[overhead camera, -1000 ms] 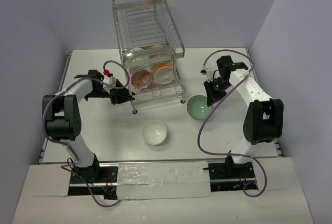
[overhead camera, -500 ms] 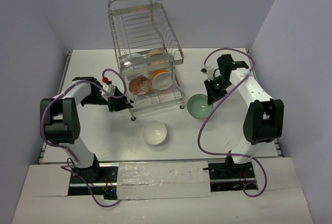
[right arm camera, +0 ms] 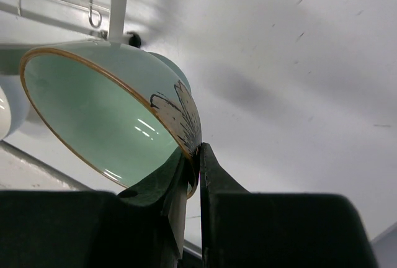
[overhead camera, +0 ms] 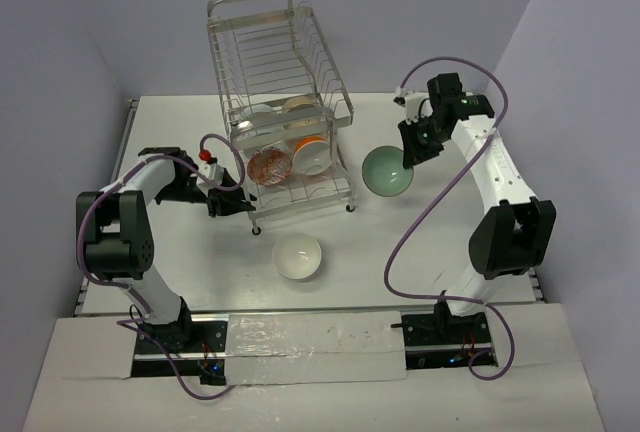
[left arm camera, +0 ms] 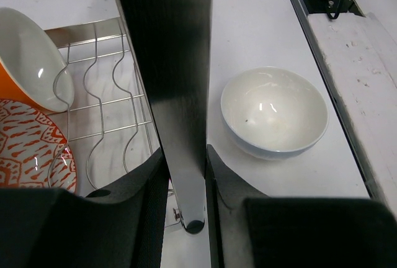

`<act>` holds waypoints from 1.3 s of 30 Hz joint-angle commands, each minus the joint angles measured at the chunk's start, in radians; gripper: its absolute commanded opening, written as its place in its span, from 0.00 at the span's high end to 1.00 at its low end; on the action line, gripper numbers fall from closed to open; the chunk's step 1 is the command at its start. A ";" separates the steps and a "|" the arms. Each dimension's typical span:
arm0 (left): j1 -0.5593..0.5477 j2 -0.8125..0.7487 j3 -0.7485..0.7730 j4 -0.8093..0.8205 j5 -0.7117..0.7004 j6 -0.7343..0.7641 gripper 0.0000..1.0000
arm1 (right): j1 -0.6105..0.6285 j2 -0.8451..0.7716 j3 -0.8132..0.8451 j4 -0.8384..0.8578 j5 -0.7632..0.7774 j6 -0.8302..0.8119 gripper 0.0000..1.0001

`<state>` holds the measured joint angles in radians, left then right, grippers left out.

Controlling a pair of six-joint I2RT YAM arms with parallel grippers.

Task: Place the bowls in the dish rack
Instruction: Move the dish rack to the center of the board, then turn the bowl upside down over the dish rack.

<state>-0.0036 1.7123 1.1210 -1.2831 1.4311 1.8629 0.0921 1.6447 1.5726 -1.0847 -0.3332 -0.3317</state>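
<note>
Lifted since a second ago, the mint bowl (overhead camera: 386, 170) hangs over the matte white table (overhead camera: 450, 242) beside the dish rack (overhead camera: 285, 82), pale walls around; left wrist: left gripper (left arm camera: 186, 175) pinches a shiny rack post, glossy white bowl (left arm camera: 274, 111) near; right wrist: right gripper (right arm camera: 195, 156) narrowly clamps the gold-edged, flower-marked rim.

The left gripper (left arm camera: 186, 159) closes its two dark fingers (left arm camera: 149, 187) on either side of an upright post (left arm camera: 167, 63) of the dish rack (left arm camera: 118, 100). The post runs down the middle of the view and ends in a small round foot (left arm camera: 194, 224). To the left, the rack's wavy wires hold a tilted white-and-orange bowl (left arm camera: 28, 57), and an orange-red patterned bowl (left arm camera: 28, 150) sits below it. To the right of the post, a white bowl (left arm camera: 274, 111) sits upright on the pale tabletop (left arm camera: 260, 20), apart from the rack.
</note>
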 commanded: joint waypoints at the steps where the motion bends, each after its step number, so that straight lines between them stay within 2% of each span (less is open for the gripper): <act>1: -0.006 0.007 -0.004 -0.096 -0.231 0.012 1.00 | -0.005 -0.057 0.131 -0.017 -0.017 0.017 1.00; 12: -0.033 0.027 -0.006 -0.097 -0.302 0.019 1.00 | 0.046 -0.049 0.259 -0.020 0.029 0.045 1.00; 22: -0.075 0.052 -0.006 -0.097 -0.320 0.045 1.00 | 0.093 -0.020 0.446 -0.055 0.102 0.060 1.00; 29: -0.088 0.056 0.011 -0.097 -0.360 0.042 1.00 | 0.181 0.013 0.582 -0.055 0.206 0.068 1.00; 39: -0.075 0.061 0.000 -0.096 -0.278 0.035 1.00 | 0.216 0.032 0.655 -0.007 0.307 0.091 1.00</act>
<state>-0.0586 1.7458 1.1538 -1.2957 1.2934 1.8755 0.3016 1.6901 2.1609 -1.1770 -0.0547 -0.2695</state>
